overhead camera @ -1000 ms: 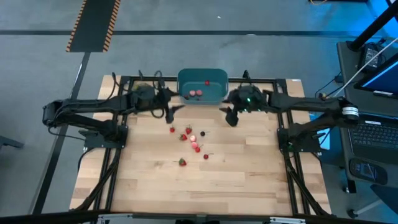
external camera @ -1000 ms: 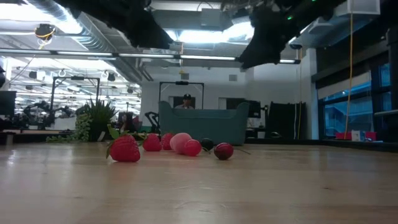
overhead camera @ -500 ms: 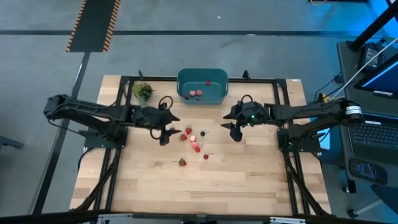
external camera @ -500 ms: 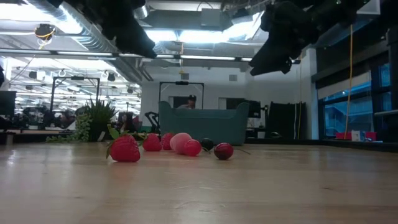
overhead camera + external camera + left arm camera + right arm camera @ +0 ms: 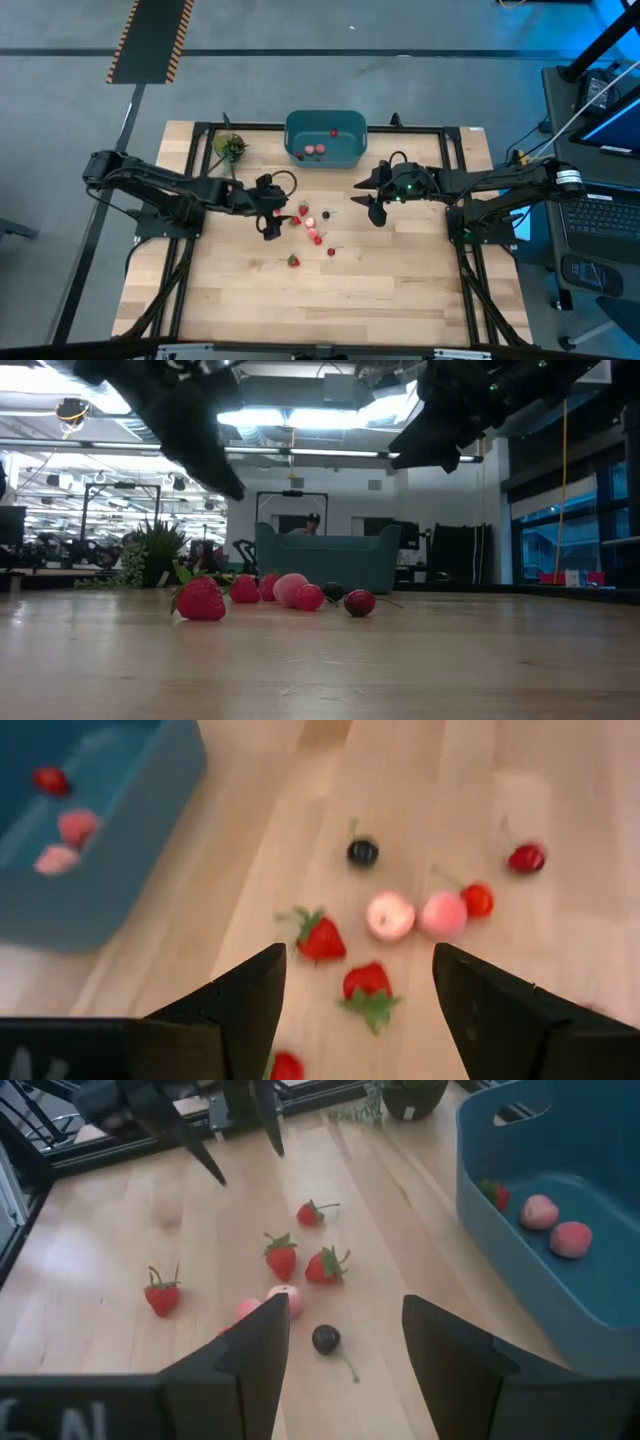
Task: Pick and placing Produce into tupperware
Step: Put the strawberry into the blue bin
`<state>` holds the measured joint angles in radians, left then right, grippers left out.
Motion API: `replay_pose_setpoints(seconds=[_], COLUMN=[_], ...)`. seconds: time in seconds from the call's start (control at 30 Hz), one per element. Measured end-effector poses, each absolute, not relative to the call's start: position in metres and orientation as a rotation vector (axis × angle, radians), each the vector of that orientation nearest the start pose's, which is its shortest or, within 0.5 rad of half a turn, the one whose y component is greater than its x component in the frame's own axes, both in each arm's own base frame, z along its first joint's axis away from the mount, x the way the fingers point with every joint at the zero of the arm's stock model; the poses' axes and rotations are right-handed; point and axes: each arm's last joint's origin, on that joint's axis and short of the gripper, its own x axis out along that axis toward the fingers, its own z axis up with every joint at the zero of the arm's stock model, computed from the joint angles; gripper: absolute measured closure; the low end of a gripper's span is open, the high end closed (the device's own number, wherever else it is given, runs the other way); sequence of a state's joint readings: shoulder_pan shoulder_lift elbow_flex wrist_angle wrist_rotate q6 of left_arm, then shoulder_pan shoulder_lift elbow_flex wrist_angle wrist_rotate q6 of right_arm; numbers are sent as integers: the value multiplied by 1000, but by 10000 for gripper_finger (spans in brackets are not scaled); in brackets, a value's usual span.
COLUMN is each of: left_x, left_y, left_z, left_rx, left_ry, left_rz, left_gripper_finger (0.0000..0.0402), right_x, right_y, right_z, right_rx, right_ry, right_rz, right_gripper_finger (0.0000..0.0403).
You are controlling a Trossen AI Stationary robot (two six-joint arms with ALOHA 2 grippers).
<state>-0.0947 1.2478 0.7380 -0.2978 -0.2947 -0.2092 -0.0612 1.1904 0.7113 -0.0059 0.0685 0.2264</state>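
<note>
I hang my left gripper [image 5: 268,212], fingers wide and empty, above scattered strawberries [image 5: 321,936] (four pieces already in the tupperware [image 5: 350,150]); next comes descent onto one; right gripper [image 5: 372,207] waits part-open.

No readable text, label, brand or number shows in any view. Pale marks low on both wrist housings stay illegible.
</note>
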Motion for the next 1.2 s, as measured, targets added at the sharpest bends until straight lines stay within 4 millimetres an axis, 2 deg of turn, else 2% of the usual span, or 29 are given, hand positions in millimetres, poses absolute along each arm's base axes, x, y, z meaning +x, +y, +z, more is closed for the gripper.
replay_pose_setpoints(seconds=[0.2, 0.4, 0.5, 0.63, 0.93, 1.2], left_x=[232, 214, 208, 194, 176, 169], left_y=[-20, -26, -26, -23, -4, 12], left_z=[204, 207, 209, 198, 178, 160], left_rx=[-40, -4, 1, -7, -160, -256], left_ry=[949, 1016, 1001, 953, 694, 695], left_rz=[296, 369, 388, 381, 345, 467], left_gripper_finger=[157, 157, 157, 157, 157, 157], right_x=[252, 253, 254, 255, 256, 256], right_y=[-17, -18, -18, -18, -18, -18], right_z=[244, 246, 249, 251, 253, 253], right_rx=[221, 221, 222, 221, 225, 223], right_ry=[467, 443, 411, 385, 368, 367], right_rz=[-182, -179, -176, -173, -172, -171], right_gripper_finger=[205, 205, 205, 205, 205, 205])
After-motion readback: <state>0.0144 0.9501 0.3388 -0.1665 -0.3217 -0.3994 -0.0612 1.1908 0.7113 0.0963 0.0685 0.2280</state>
